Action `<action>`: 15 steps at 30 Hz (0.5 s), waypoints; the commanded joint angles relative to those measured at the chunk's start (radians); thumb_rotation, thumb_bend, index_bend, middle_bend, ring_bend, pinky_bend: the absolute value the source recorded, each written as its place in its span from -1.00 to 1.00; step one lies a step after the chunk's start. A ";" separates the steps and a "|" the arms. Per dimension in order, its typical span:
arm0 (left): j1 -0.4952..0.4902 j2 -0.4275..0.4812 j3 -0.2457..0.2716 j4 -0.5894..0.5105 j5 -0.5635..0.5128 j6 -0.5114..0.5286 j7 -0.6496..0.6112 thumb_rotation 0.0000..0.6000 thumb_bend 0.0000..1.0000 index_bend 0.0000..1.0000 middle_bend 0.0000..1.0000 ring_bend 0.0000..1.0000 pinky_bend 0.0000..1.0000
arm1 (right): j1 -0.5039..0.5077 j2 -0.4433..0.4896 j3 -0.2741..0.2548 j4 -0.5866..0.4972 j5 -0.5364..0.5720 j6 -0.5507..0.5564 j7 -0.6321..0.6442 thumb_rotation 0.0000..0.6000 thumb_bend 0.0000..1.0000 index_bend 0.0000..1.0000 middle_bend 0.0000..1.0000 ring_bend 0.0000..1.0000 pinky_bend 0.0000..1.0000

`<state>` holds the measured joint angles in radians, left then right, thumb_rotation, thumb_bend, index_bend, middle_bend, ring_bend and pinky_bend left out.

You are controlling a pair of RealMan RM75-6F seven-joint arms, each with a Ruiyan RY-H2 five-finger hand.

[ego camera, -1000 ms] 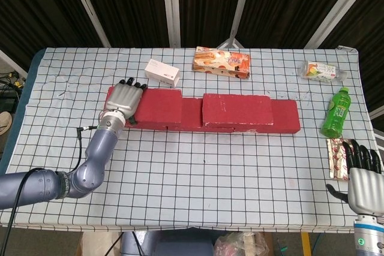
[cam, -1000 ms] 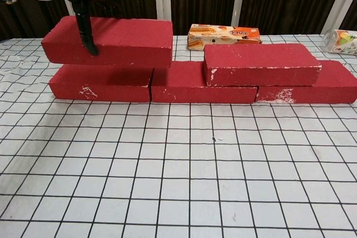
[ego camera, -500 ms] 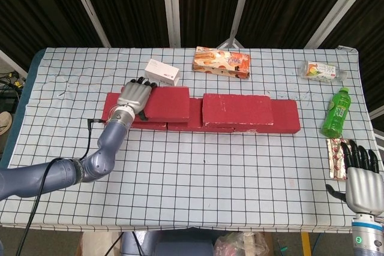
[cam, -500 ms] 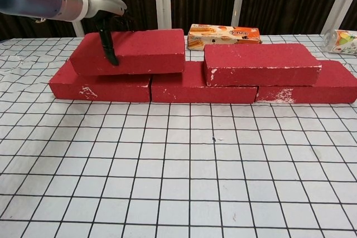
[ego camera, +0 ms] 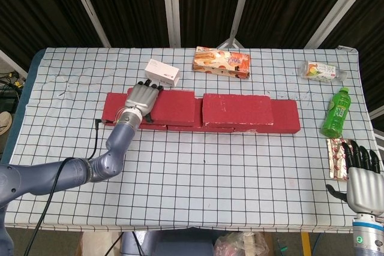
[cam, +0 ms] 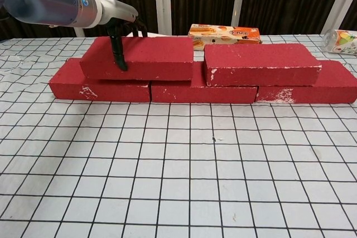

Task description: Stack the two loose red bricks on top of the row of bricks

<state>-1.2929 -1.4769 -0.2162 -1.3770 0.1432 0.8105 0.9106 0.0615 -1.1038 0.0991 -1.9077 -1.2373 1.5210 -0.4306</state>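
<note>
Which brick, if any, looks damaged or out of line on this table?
The bottom-left brick and upper right brick show white chipped patches. The upper left brick, gripped by the left hand, looks level.

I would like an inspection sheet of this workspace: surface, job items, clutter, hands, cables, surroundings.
Surface: table under a white cloth with a black grid.
Job's things: bottom row of bricks on the cloth; left upper brick and right upper brick lie on it, a small gap between them.
Clutter: white box, snack box, wrapped packet, green bottle, flat packet.
Hands: left hand grips the left upper brick; right hand open, near the table's front edge.
Cables: black cable by the left arm.
Surroundings: dark curtain, metal poles.
</note>
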 commanded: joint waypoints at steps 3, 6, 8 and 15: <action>-0.013 -0.023 0.008 0.022 0.001 0.005 -0.010 1.00 -1.00 -0.57 -0.65 -0.87 -0.71 | 0.001 0.000 0.001 0.001 0.002 -0.003 0.001 1.00 -0.69 -1.00 -1.00 -1.00 -1.00; -0.020 -0.038 0.008 0.033 -0.002 0.020 -0.015 1.00 -1.00 -0.57 -0.65 -0.87 -0.72 | 0.001 0.001 0.002 0.001 0.001 -0.002 0.003 1.00 -0.69 -1.00 -1.00 -1.00 -1.00; -0.025 -0.044 0.008 0.038 -0.005 0.028 -0.017 1.00 -1.00 -0.57 -0.65 -0.87 -0.72 | 0.000 0.001 0.003 0.002 0.001 -0.001 0.004 1.00 -0.69 -1.00 -1.00 -1.00 -1.00; -0.040 -0.061 0.008 0.048 -0.018 0.040 -0.015 1.00 -1.00 -0.57 -0.65 -0.87 -0.72 | 0.000 0.002 0.004 0.003 0.004 -0.003 0.007 1.00 -0.69 -1.00 -1.00 -1.00 -1.00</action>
<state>-1.3319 -1.5371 -0.2083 -1.3292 0.1264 0.8502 0.8950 0.0615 -1.1021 0.1035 -1.9045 -1.2333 1.5180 -0.4238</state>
